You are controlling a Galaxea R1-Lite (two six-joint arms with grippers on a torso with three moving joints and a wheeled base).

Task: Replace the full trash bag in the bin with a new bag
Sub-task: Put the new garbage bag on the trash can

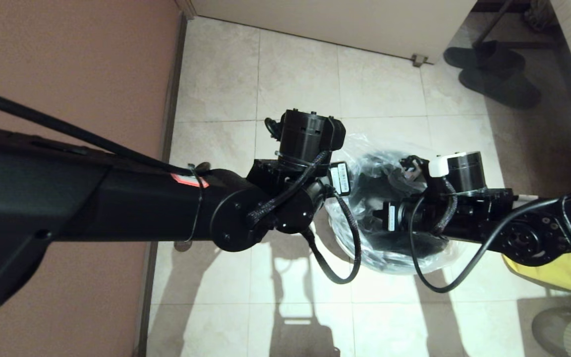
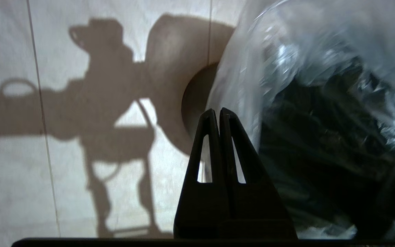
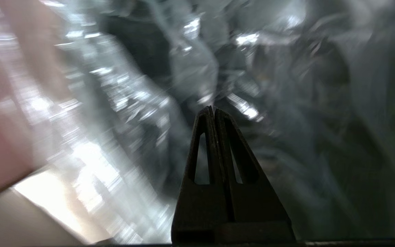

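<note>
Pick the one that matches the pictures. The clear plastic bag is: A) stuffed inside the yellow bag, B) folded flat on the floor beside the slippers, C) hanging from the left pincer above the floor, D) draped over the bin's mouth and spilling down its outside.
D: in the head view the new bag covers the bin, crinkling over its rim, while the left pincer is shut on nothing beside it.
</note>
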